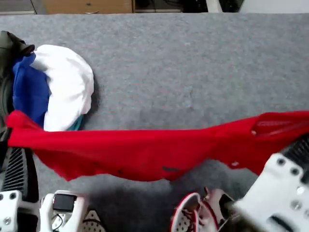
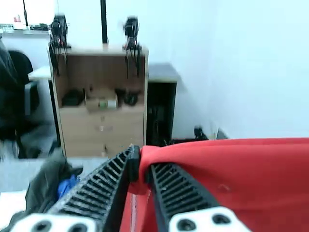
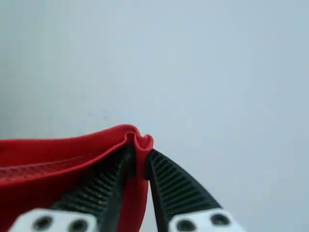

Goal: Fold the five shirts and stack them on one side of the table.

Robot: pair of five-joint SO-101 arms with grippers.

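While the long-sleeved red fabric shirt (image 1: 154,150) hangs stretched between both arms above the grey felt-covered table (image 1: 193,58), each hold is only a thin pinch. The left gripper (image 2: 140,162) and right gripper (image 3: 138,151) are each pressed together on a small fold of red cloth.

Risk: w/ extra tension a fold may slip out, dropping that end in a heap. Mid-span sags, so lowering may crease it.

Nearby: loose pile, i.e. crumpled white shirt (image 1: 67,87), blue shirt (image 1: 29,92) and dark olive garment (image 1: 9,48). It lies just beside the end held by the left gripper and could be snagged or dragged. The wooden cabinet (image 2: 96,111) beyond the table is no obstacle.
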